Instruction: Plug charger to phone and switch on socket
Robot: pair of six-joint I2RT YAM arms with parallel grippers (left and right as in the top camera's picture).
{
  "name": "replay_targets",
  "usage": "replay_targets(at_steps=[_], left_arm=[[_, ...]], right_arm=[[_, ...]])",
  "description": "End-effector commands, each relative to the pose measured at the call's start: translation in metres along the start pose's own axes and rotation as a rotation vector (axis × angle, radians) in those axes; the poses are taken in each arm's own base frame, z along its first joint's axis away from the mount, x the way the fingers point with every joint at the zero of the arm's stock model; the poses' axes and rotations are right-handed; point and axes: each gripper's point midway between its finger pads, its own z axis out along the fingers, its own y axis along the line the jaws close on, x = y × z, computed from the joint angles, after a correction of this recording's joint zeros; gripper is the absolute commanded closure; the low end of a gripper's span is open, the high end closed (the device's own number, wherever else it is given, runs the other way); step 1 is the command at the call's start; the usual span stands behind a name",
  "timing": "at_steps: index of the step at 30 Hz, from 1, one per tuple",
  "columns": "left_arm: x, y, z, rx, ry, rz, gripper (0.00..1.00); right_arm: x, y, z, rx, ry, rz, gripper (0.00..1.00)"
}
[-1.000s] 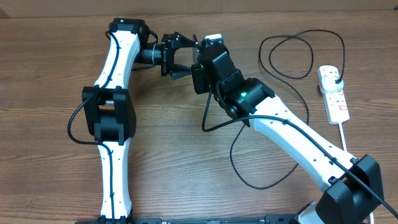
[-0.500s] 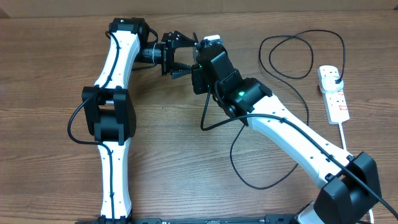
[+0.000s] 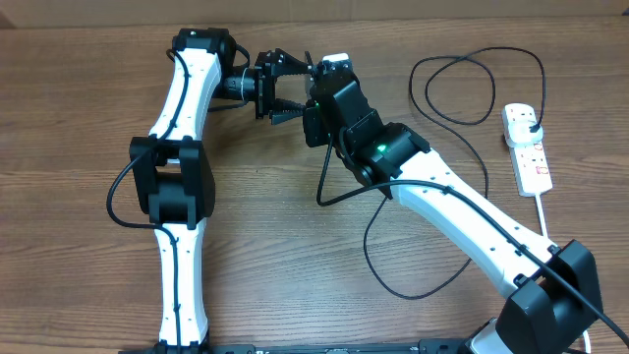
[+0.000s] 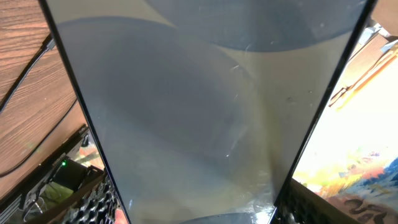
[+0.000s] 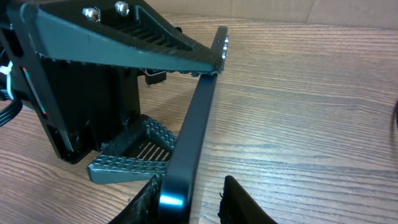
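Observation:
The phone point(image 4: 186, 106) stands on its edge above the table and fills the left wrist view. My left gripper point(image 3: 287, 88) is shut on it across its width, and its jaws show in the right wrist view point(image 5: 165, 115). My right gripper point(image 5: 189, 202) is open and straddles the phone's near end point(image 5: 193, 130); its left finger touches the phone and a gap shows at its right finger. The charger's black cable point(image 3: 472, 90) loops over the table. The socket point(image 3: 528, 157) lies at the far right with the white plug point(image 3: 531, 120) in it.
More loops of the black cable point(image 3: 393, 265) lie under my right arm near the table's middle. A stretch of it with a small connector point(image 4: 47, 43) shows in the left wrist view. The socket's thick white lead point(image 3: 542, 211) runs toward the front right.
My right arm has shifted slightly left toward the phone. The left arm and the phone have stayed in place.

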Motion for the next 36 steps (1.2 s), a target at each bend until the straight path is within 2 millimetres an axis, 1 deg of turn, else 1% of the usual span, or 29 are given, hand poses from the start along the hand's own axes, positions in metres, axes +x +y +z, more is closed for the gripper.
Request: replay_targets(at_steps=[1,7,17,28,31,34,36], left_arm=[[0.0041,-0.0137,-0.0013,0.046,0.014,0.048,0.27],[0.0041,-0.0136,-0.0013,0.046,0.014,0.048,0.27],[0.0046,-0.0135,-0.0013,0.045,0.014,0.038,0.27],[0.0046,-0.0135,-0.0013,0.045,0.015,0.030,0.26],[0.0046,-0.0135,-0.0013,0.045,0.015,0.023,0.25],[0.0046,-0.0136,-0.0013,0.045,0.016,-0.013,0.24],[0.0045,-0.0134,-0.0013,0.045,0.016,-0.015,0.24]], right_arm=[[-0.0141,0.0038,-0.0013,0.004,-0.039,0.019,0.73],[-0.0151,0.0029,-0.0012,0.009,-0.044,0.050,0.76],[-0.0192,0.0044,-0.0014,0.002,-0.060,0.053,0.82],[-0.0191,0.0046,-0.0014,0.002,-0.060,0.057,0.87],[-0.0189,0.0052,-0.0015,0.000,-0.060,0.063,0.92],[-0.0189,0.0054,-0.0016,0.000,-0.060,0.079,0.93],[-0.0190,0.0055,-0.0016,-0.001,-0.060,0.080,0.96]])
